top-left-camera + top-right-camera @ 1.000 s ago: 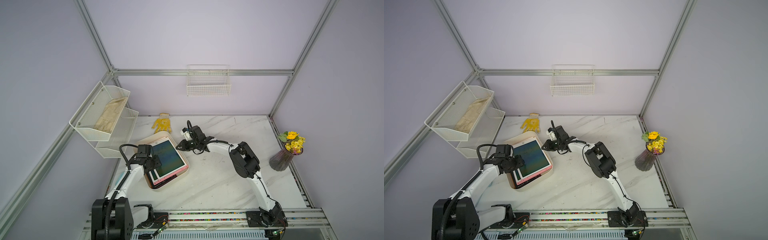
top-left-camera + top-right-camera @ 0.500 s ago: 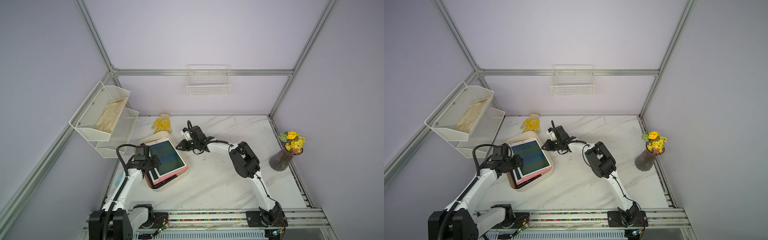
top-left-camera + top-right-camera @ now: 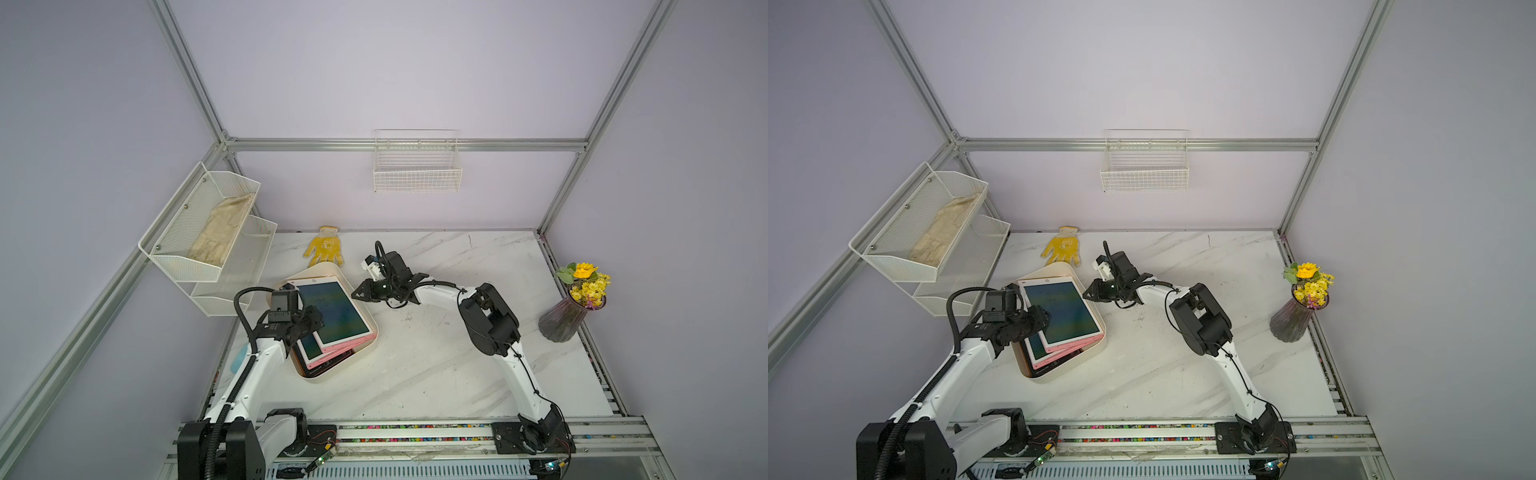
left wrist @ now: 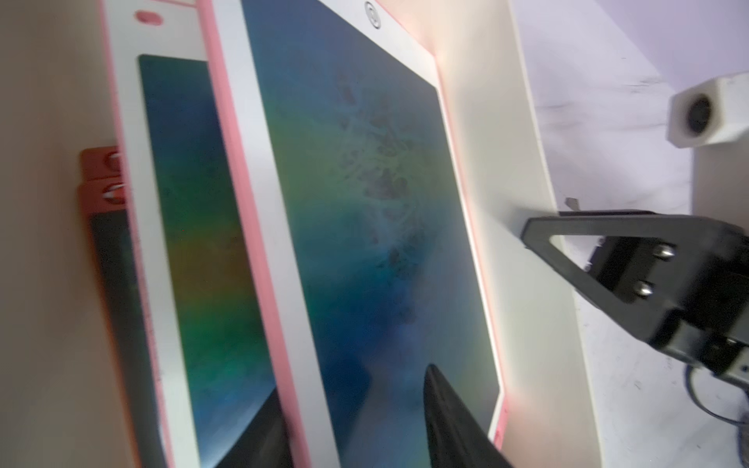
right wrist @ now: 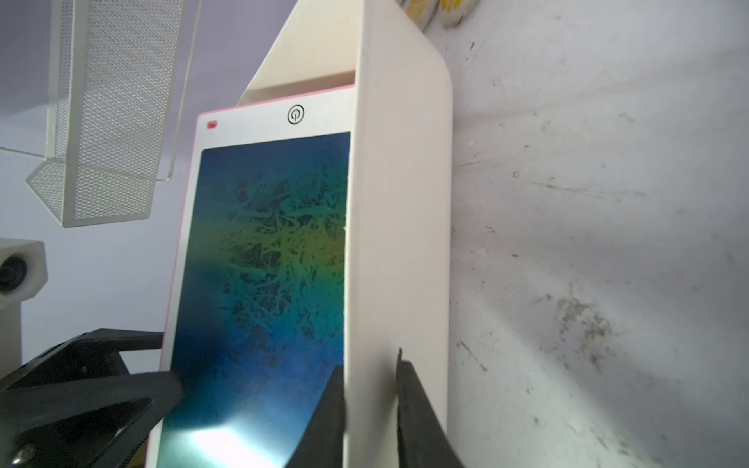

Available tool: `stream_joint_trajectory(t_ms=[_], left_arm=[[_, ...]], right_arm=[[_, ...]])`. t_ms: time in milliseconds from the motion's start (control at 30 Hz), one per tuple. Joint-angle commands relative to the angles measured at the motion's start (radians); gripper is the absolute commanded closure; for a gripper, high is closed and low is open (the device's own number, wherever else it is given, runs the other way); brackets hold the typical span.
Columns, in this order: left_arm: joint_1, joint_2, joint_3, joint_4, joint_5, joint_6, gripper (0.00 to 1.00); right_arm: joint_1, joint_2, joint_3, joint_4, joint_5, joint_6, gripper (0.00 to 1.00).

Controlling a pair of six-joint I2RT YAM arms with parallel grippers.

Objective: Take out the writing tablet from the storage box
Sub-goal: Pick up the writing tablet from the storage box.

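Right claw pinches the two-o'clock wall of the cream-white shallow plastic storage box. Left claw straddles the top pink-edged white writing tablet at nine o'clock, grip unclear.

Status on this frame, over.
Right fingers clamp storage box wall. Left fingers straddle top writing tablet edge, grip unconfirmed. Tablet in box, atop stack. Nothing blocking.

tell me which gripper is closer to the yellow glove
Right. The right gripper has its fingers on the storage box wall near the box's far end, close to the yellow glove. The left gripper is at the opposite long wall, over the tablets, farther from the glove.
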Motion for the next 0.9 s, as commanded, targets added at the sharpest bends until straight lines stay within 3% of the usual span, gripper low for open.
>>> stream_joint_trajectory(t_ms=[0, 367, 600, 867], left_arm=[[-0.013, 0.010, -0.030, 0.079, 0.086, -0.005, 0.53], [-0.012, 0.064, -0.007, 0.031, 0.027, -0.015, 0.66], [-0.013, 0.127, 0.026, 0.021, 0.024, 0.004, 0.86], [-0.012, 0.120, 0.084, 0.000, 0.035, 0.016, 0.90]], right_arm=[[0.031, 0.004, -0.017, 0.049, -0.118, 0.028, 0.77], [0.030, 0.007, -0.004, 0.045, -0.118, 0.028, 0.76], [0.016, 0.021, 0.030, 0.043, -0.106, 0.018, 0.64], [-0.038, 0.017, 0.090, 0.005, -0.095, -0.037, 0.48]])
